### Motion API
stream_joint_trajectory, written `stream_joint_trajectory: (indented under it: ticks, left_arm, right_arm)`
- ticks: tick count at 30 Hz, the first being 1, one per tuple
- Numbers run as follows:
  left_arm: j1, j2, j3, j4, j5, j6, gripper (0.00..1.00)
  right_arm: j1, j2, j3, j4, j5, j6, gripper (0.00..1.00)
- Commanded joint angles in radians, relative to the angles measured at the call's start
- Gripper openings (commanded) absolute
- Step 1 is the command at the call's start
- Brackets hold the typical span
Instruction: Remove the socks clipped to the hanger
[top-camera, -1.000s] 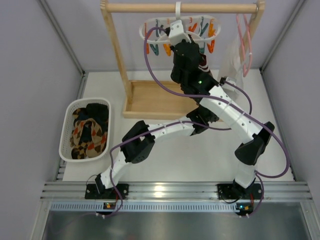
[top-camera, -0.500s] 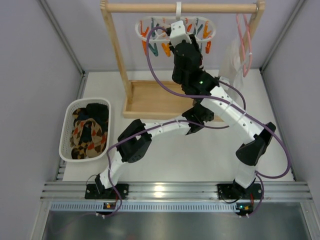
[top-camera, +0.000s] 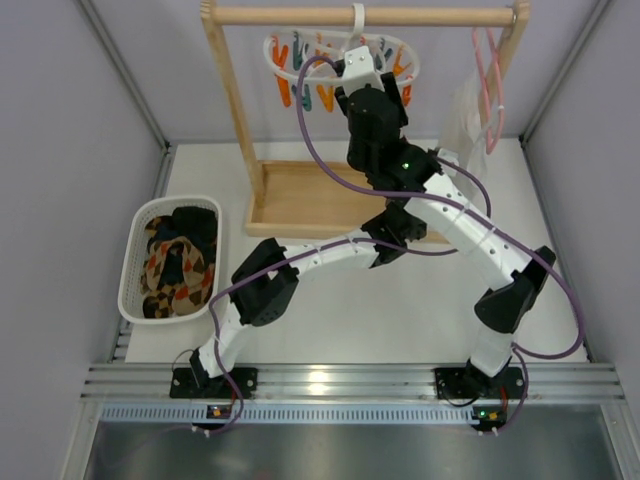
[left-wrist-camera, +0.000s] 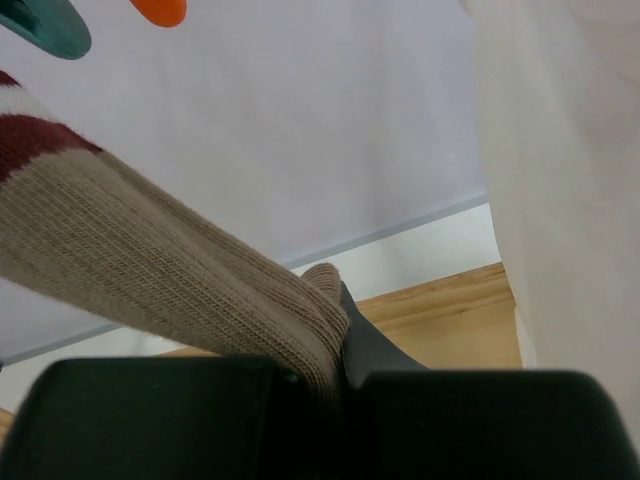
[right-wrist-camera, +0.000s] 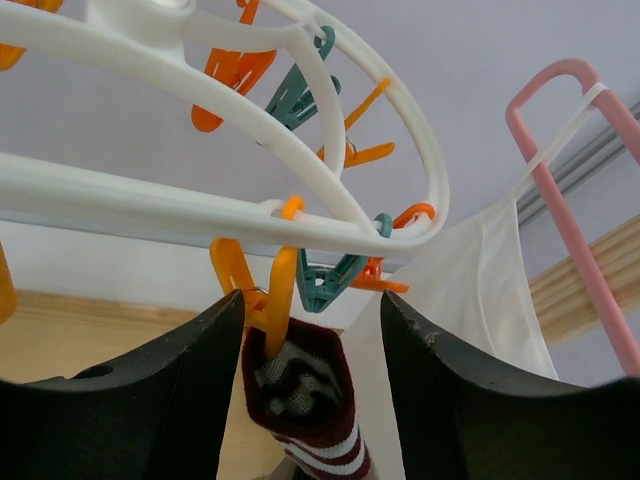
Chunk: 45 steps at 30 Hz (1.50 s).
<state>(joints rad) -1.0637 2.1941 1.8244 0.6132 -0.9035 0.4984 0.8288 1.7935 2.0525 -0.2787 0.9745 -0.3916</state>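
Sock: one brown ribbed sock (right-wrist-camera: 300, 390) with a maroon, white-striped cuff is the only one you can see on the hanger (right-wrist-camera: 150, 190), which hangs over the middle of the tabletop's far edge.
Clip: an orange clothespin (right-wrist-camera: 282, 280) on the near side of the ring bites the cuff.
Right pincer (right-wrist-camera: 305, 320): partly open, holding nothing, one finger on each side of that clothespin and the cuff. It is the nearer one for you to work the clip.
Left pincer (left-wrist-camera: 335, 355): closed on the sock's lower end.
Long axis: the sock runs up and to the left from the left pincer to the clip, and looks drawn fairly straight.
Turning point: the clip lies between the right fingers, so a squeeze there should free the cuff.
Basket (top-camera: 127, 270): at the tabletop's left edge, holding several argyle and dark socks (top-camera: 175, 270).
Neighbours: a white garment (right-wrist-camera: 470, 290) on a pink hanger (right-wrist-camera: 560, 170) hangs just to the right.
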Motion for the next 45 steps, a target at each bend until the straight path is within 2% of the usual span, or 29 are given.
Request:
stream_joint_trajectory:
  ticks: [1,9,12,18,25,32,37,43,45]
  left_arm:
    - [0.001,-0.056,0.001,0.005,0.031,-0.014,0.0]
    - [0.002,-0.056,0.001,0.005,0.038,-0.026,0.0]
    - [0.002,-0.051,0.003,0.002,0.041,-0.027,0.0]
    - [0.002,-0.065,-0.005,-0.001,0.049,-0.043,0.0]
    - [0.002,-0.079,-0.016,-0.007,0.054,-0.05,0.0]
    - [0.002,-0.082,-0.02,-0.006,0.06,-0.066,0.0]
    - [0.004,-0.088,-0.03,-0.007,0.067,-0.075,0.0]
    - [0.007,-0.085,-0.031,-0.007,0.074,-0.087,0.0]
    - [0.008,-0.083,-0.031,-0.007,0.074,-0.09,0.0]
  right_arm:
    - [0.009,-0.077,-0.023,-0.08,-0.083,0.108,0.56]
    - [0.016,-0.098,0.012,-0.154,-0.143,0.174,0.59]
    - [0.026,-0.121,-0.021,-0.116,-0.149,0.158,0.59]
    - [0.026,-0.053,0.046,-0.111,-0.053,0.086,0.63]
    - [0.021,0.004,0.038,0.002,0.085,-0.019,0.63]
    - [0.007,0.04,0.034,0.137,0.15,-0.136,0.61]
    - [-0.008,0.07,0.021,0.3,0.19,-0.253,0.58]
    - [-0.011,0.093,0.043,0.354,0.191,-0.305,0.46]
    - [-0.013,0.095,0.043,0.366,0.19,-0.316,0.38]
